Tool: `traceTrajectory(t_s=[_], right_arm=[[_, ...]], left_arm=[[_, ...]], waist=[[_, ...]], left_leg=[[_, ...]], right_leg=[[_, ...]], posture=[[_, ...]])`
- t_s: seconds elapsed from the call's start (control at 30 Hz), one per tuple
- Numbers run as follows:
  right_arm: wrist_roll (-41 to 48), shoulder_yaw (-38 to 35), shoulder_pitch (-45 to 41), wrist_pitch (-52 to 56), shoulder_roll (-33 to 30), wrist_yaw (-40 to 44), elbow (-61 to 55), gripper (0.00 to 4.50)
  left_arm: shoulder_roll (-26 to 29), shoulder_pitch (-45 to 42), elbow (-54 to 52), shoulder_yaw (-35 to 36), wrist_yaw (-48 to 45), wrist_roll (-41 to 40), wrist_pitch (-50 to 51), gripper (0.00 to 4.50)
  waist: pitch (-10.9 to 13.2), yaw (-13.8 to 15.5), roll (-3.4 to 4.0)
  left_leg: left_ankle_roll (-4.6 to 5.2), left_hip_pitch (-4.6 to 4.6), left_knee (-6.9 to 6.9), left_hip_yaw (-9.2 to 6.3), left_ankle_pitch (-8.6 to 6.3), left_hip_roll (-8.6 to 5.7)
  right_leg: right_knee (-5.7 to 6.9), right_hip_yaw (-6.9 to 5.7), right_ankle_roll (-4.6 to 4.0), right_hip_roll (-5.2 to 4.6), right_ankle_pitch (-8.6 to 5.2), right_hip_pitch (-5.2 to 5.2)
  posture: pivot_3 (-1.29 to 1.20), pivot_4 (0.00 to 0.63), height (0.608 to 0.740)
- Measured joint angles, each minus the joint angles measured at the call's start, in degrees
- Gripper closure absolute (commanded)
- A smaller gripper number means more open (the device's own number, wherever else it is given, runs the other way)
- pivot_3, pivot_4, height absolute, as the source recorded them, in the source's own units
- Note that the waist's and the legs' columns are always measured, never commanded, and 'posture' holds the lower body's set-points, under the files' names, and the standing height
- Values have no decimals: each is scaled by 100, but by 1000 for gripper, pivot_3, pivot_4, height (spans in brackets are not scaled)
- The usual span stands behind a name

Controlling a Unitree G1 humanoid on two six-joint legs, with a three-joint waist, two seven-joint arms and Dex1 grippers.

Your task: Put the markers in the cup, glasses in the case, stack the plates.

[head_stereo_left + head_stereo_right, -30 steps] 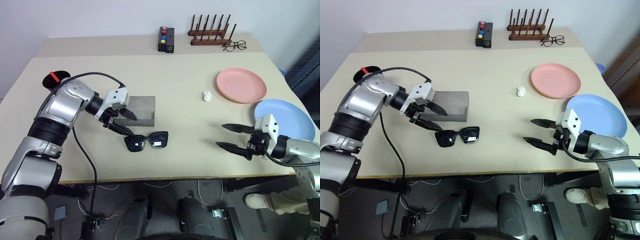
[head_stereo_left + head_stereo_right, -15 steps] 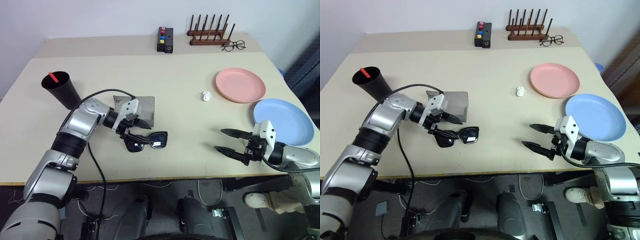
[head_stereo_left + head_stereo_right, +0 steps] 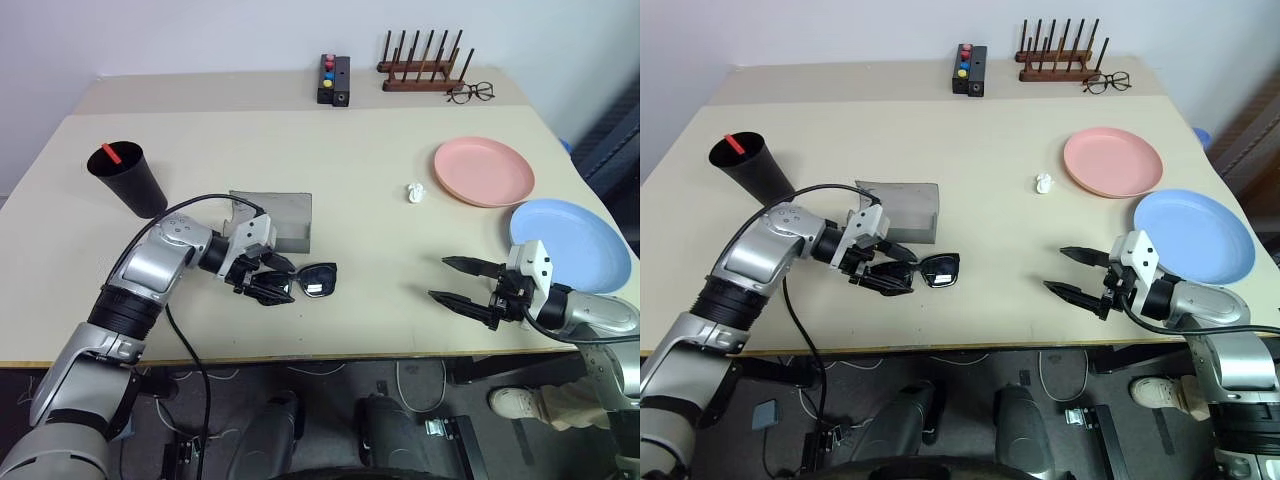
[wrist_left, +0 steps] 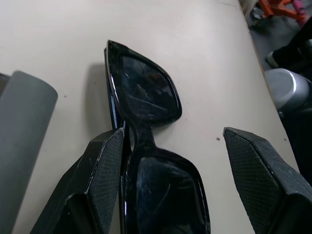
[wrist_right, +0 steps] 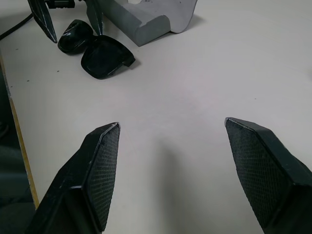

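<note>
The left claw (image 3: 268, 280) stands spread around one lens of the sunglasses (image 3: 306, 282), which lie flat on the desk (image 3: 380, 240) just in front of the grey case (image 3: 272, 218). It should close gently across the frame, not the lens, before lifting toward the case. Far right, the right claw (image 3: 462, 283) hangs spread and empty.

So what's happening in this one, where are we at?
The left tool is down at the black sunglasses on the table, fingers open around one end of the frame, not closed on it. The grey case sits just behind them. The black cup already holds a red-ended marker. The pink plate and blue plate lie side by side, unstacked. The right tool hovers open over bare table near the blue plate.
</note>
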Motion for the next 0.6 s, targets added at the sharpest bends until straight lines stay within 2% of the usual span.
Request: traceTrajectory(t_s=[0.1, 0.2, 0.37, 0.6], right_arm=[[1, 0, 0, 3, 0, -5, 0, 988], [3, 0, 5, 13, 0, -16, -17, 988], [9, -10, 67, 28, -2, -55, -113, 988], [26, -15, 115, 32, -4, -107, -174, 988]], left_arm=[[-18, 0, -6, -37, 81, 29, 14, 1205], [-80, -2, 28, -77, 142, 127, 26, 1979], [-104, -100, 167, -71, 135, 191, -72, 4434], [-109, -151, 170, -103, 83, 185, -214, 4434]], waist=[[0, -2, 0], [0, 1, 0], [-3, 6, 1], [-14, 12, 19]], left_leg=[[0, 0, 0, 0, 0, 0], [0, 0, 0, 0, 0, 0], [0, 2, 0, -1, 0, 0], [9, 72, -26, -1, -7, -1]], right_leg=[[0, 0, 0, 0, 0, 0], [0, -1, 0, 1, 0, 0], [-3, -1, 0, 0, 0, 5], [-11, 0, -2, -7, -1, 64]], posture=[[0, 150, 740], [0, 150, 740], [0, 150, 740], [0, 150, 740]])
